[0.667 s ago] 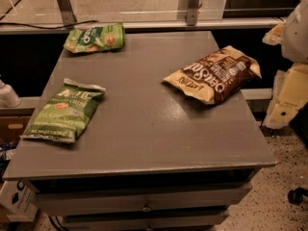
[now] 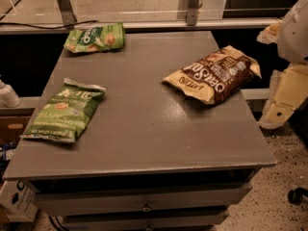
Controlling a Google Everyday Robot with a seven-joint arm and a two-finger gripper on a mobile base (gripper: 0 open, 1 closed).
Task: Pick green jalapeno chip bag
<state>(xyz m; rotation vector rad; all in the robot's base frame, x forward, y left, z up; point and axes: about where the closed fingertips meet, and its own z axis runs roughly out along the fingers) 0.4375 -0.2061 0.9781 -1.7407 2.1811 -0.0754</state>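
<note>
Camera view: a grey flat tabletop (image 2: 144,134) on a drawer cabinet, seen from above and in front. The elongated light-green crinkly jalapeno chip bag (image 2: 65,112), with white lettering and a small orange emblem, lies flat near the tabletop's left edge, towards the front. Its long axis runs slightly diagonal, with a white crimped end at the far and near ends. A smaller green chip bag (image 2: 95,37) with orange chip pictures lies at the far left corner, well apart from the first. A brown-and-cream chip bag (image 2: 211,73) lies on the right half towards the back, one corner reaching towards the right edge. The robot's cream-coloured hand (image 2: 285,97) hangs beyond the tabletop's right edge, near the brown-and-cream chip bag and well apart from the jalapeno chip bag, holding nothing that shows. Spread or pressed together: spread.
</note>
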